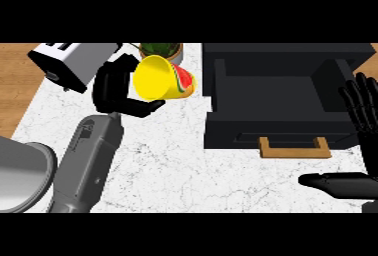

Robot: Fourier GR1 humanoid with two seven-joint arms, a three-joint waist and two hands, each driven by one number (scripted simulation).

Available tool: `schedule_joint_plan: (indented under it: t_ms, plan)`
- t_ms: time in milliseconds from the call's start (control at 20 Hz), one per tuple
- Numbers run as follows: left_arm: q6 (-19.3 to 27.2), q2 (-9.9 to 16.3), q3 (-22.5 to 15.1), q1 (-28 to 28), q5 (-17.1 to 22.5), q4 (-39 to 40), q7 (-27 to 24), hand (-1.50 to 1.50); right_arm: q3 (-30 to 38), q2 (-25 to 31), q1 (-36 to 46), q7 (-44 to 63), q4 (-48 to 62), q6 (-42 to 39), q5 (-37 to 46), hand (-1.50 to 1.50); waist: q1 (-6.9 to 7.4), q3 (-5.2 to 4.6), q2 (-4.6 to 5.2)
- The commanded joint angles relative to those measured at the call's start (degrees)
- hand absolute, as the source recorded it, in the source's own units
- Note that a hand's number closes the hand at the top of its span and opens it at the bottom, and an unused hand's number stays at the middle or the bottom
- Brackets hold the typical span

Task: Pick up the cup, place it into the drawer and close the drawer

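A yellow cup (161, 78) with a red and green pattern is tipped on its side, its mouth facing me, at the back left of the marble counter (170, 165). My left hand (118, 90) curls round its left side, thumb under it. The black drawer (284, 95) stands open at the right, with a wooden handle (294, 148) on its front. My right hand (362, 125) rests open at the right edge, fingers up beside the drawer's right side.
A toaster (74, 62) stands at the back left, just behind my left hand. A potted plant (161, 49) sits behind the cup. A grey round rim (29, 175) shows at the left edge.
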State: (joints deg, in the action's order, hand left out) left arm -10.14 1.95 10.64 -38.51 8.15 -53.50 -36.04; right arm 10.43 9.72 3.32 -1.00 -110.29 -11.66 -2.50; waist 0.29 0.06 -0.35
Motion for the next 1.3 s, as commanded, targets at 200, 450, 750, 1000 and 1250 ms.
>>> schedule_joint_plan:
  t_ms: [200,450,750,1000,1250]
  plan:
    - [10.9,-1.9,-5.5,-11.3,-1.0,-7.7,15.5,1.50,2.0,1.0,-2.5,-4.0,1.2,-2.5,-1.7,-1.50,-0.82,-0.02,0.23]
    - [17.6,-1.9,-10.3,-18.2,-0.2,-1.7,18.2,1.50,-0.6,-0.6,2.0,-0.2,2.5,0.6,0.9,-1.50,-1.01,-0.04,0.43]
    - [21.9,-1.9,-12.6,-27.9,6.0,9.1,20.7,1.50,-2.3,-1.9,-2.1,-1.7,-1.4,-0.7,1.1,-1.50,-2.34,-0.04,0.63]
    - [25.9,-1.9,-18.3,-30.3,12.2,16.9,16.8,1.50,-0.3,0.3,-0.8,0.9,-1.4,-2.4,-1.8,-1.50,-3.09,-0.04,0.77]
    - [25.5,-1.9,-19.5,-35.2,14.4,24.1,17.4,1.50,-0.2,-0.5,4.6,-1.4,4.8,0.2,0.7,-1.50,-2.63,-0.02,1.00]
